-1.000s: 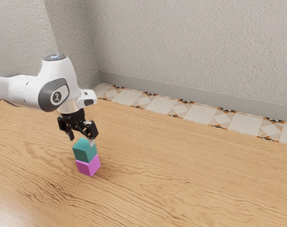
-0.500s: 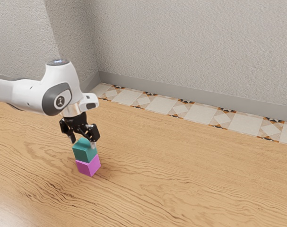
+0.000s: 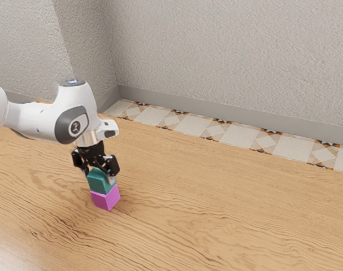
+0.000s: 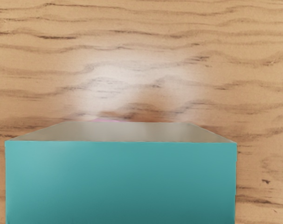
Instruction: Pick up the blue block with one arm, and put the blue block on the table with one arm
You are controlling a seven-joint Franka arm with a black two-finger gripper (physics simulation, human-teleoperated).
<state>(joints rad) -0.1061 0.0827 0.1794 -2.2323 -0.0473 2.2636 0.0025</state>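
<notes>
Atop the pink block [image 3: 105, 199]: blue block [image 3: 99, 185], teal-ish, sitting approx. square on it, so off the table [image 3: 228, 214]. Above the pink block, end effector [image 3: 99, 176] is pointing down, fingers spread abt. one block wide, straddling top part of blue block, 1 per side. Open, no grip confirmed; can't tell if either finger touches. Pink block's base is on the table w/ bare wood around it.
</notes>
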